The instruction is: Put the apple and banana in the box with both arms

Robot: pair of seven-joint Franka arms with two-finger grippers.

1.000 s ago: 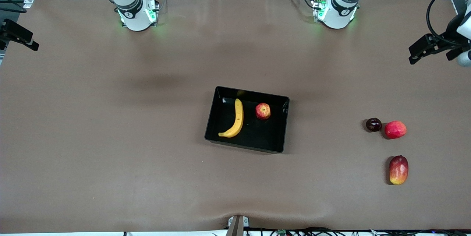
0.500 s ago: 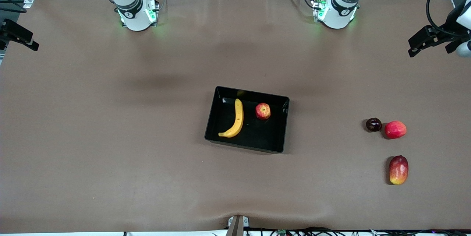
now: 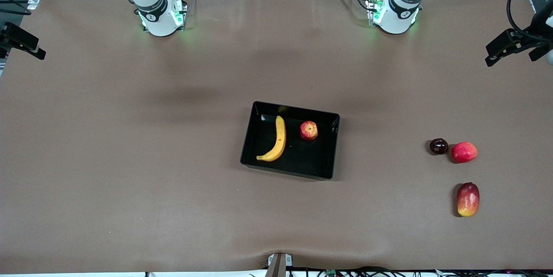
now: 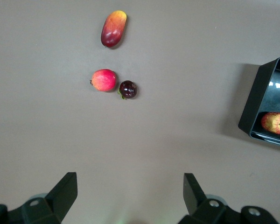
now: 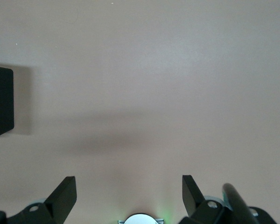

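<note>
- left gripper (image 4: 128,198) and right gripper (image 5: 128,198) both hang with fingers spread wide, holding nothing
- banana (image 3: 275,140) and apple (image 3: 309,130) lie side by side in the box (image 3: 259,108)
- looks done; best to park the arms high, clear of the mango (image 3: 468,199)

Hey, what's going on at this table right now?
Nothing is being handled. The banana and the apple lie side by side, apart, in the black box at mid-table. The left gripper hangs open and empty over bare table at its arm's end; the right gripper is likewise open and empty over bare table. A dark cherry-like fruit, a red-pink fruit and a mango sit on the table outside the box.
</note>
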